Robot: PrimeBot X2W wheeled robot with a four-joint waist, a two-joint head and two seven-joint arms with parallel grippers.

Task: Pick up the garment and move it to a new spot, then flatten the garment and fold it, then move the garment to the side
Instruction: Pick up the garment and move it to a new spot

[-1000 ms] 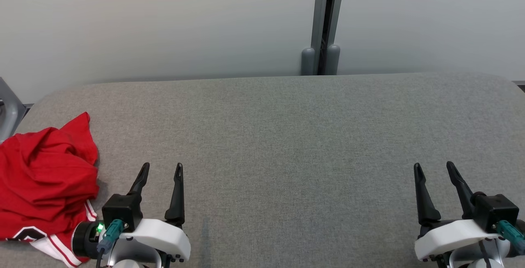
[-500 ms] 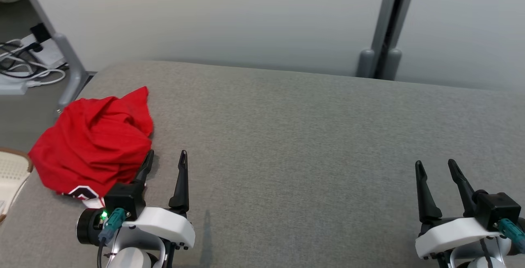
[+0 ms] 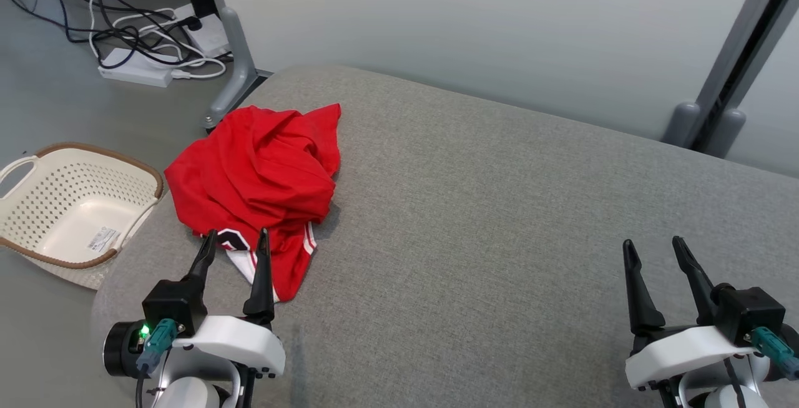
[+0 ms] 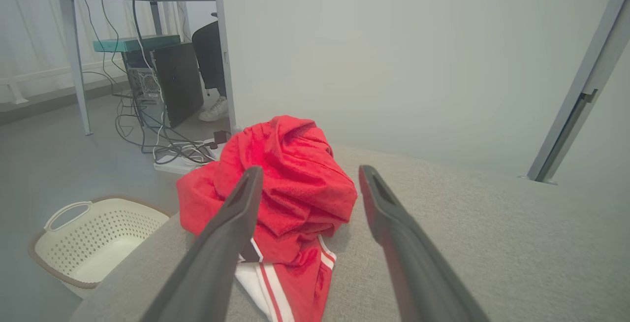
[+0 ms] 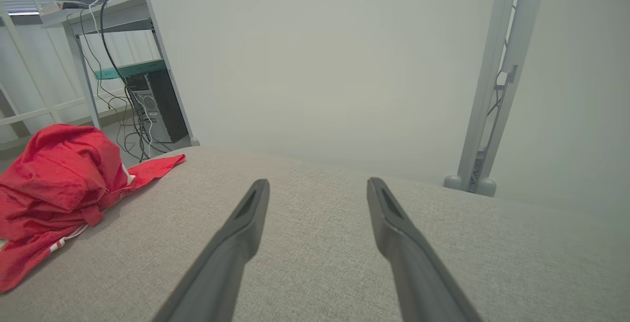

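Left hand point(image 3: 238, 233): two long, dark, tapering fingers point(image 4: 221, 243), matt grey-black at close range, each with a narrow recessed slot near the tip. Behind the fingers sits a smooth white moulded shell point(image 3: 234, 345), with small dark screws point(image 3: 268, 373) along its inner edge. On the outer side of the hand, a square black block point(image 3: 178, 308) carries a teal connector point(image 3: 161, 338) feeding a thin black cable point(image 3: 140, 389). Beside it, a round black collar point(image 3: 117, 350) shows a lit green lamp point(image 3: 145, 331). Right hand point(image 3: 651, 242): same build, mirrored, with white shell, black block and teal connector on its outer side. Pale grey forearm casing point(image 3: 187, 395) behind the left hand.
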